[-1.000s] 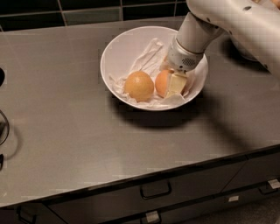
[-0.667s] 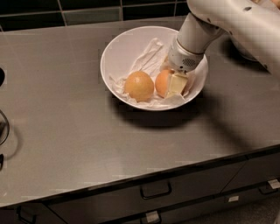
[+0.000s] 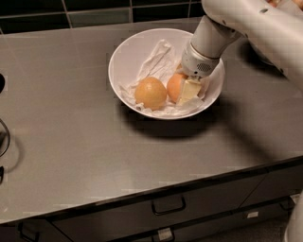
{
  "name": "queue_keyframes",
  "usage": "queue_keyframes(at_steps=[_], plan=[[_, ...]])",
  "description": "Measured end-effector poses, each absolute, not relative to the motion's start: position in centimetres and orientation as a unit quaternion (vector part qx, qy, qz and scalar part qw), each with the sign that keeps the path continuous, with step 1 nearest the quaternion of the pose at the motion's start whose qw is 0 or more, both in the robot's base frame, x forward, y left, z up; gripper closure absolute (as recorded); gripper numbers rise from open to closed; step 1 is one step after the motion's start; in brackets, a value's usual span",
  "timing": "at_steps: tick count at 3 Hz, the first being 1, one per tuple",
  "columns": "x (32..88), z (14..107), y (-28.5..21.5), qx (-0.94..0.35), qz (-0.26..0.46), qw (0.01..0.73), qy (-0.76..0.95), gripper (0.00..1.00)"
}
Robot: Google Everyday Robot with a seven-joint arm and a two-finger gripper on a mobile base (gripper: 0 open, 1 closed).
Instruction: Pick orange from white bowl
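Observation:
The white bowl [image 3: 128, 56] stands on the grey counter, lined with crumpled white paper [image 3: 156, 59]. Two fruits lie in it. The deep reddish orange [image 3: 173, 86] lies right of centre. A paler, yellower orange [image 3: 150, 92] lies just left of it, touching or nearly so. My gripper [image 3: 185, 90] reaches down from the upper right into the bowl. It sits against the right side of the deep orange and hides part of it. The white arm [image 3: 246, 23] runs off the top right.
The grey counter [image 3: 71, 142] ends in a front edge with drawers and a handle [image 3: 166, 206] below. A dark tiled wall [image 3: 71, 14] runs along the back. A dark wire object [image 3: 4, 137] sits at the left edge.

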State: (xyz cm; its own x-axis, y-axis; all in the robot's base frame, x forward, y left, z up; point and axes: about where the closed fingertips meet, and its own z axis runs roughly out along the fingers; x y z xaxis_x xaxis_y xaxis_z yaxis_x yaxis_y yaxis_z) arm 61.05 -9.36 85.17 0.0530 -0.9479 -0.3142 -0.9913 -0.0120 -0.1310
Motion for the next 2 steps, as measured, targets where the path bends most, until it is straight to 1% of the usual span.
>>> queue_keyframes(at_steps=[1,2], plan=[[61.05,85.18,-9.36,-0.708,0.068,0.159,0.685,0.86],[61.04,85.24,-9.33,-0.708,0.069,0.16,0.685,1.0]])
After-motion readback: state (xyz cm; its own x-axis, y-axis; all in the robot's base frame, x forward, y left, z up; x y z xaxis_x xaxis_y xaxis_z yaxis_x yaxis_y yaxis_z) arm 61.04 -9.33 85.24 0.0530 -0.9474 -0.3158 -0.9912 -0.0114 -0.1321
